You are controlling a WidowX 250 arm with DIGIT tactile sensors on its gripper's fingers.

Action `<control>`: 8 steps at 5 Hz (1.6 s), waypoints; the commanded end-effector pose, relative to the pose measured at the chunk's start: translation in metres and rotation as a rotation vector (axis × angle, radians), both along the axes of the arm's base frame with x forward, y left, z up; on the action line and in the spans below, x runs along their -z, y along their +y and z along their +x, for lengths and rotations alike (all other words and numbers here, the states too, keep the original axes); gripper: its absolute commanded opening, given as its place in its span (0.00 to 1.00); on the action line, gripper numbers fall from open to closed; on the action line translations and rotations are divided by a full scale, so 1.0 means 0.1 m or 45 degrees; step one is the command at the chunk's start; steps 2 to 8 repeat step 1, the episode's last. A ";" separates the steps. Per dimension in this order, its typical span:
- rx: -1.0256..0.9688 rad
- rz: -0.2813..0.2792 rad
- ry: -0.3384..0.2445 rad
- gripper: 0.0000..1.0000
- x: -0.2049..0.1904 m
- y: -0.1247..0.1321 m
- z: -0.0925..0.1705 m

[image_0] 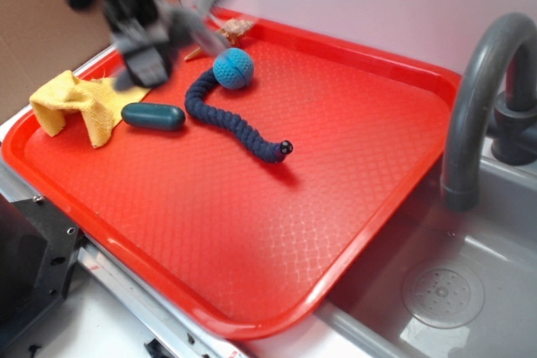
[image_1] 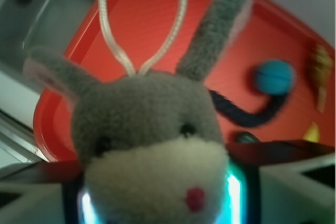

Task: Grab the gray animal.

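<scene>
Slippage is my main worry. In the wrist view the gray animal (image_1: 152, 145) fills the lower middle of the frame, its cream face and red nose pressed right up against the camera, and its lower body sits between the two pale blocks at the bottom left and bottom right. I read that as the pincer (image_1: 157, 211) clamped on the toy, though the contact itself is hidden below the frame edge. In the exterior view the pincer (image_0: 151, 52) is a motion-blurred smear in the upper left of the frame, above the red tray (image_0: 336, 207), with a gray streak beside it that I take for the animal (image_0: 197, 27).

That blur tells me the arm is moving fast, and a soft plush body gives under pressure, so a swing could let it squirm out. I cannot tell how much of the body is held; if only loose fur or an ear is caught, the hold is weak.

The white string loop (image_1: 142, 24) hangs free toward the top of the wrist view, and it could snag on something.

A dropped toy would land near the yellow cloth (image_0: 75, 106), the dark green capsule (image_0: 153, 116), the blue ball (image_0: 232, 68) or the dark blue rope snake (image_0: 235, 123), all in the upper left part of the tray. It could roll the ball or come to rest across the snake, and a second grab would be harder.
</scene>
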State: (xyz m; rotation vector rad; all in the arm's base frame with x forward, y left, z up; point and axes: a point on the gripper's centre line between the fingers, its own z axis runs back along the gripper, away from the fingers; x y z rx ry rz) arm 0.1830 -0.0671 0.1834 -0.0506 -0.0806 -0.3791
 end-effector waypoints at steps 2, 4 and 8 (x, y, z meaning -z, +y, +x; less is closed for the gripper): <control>-0.136 0.012 -0.005 0.00 -0.29 0.14 -0.16; -0.136 0.012 -0.005 0.00 -0.29 0.14 -0.16; -0.136 0.012 -0.005 0.00 -0.29 0.14 -0.16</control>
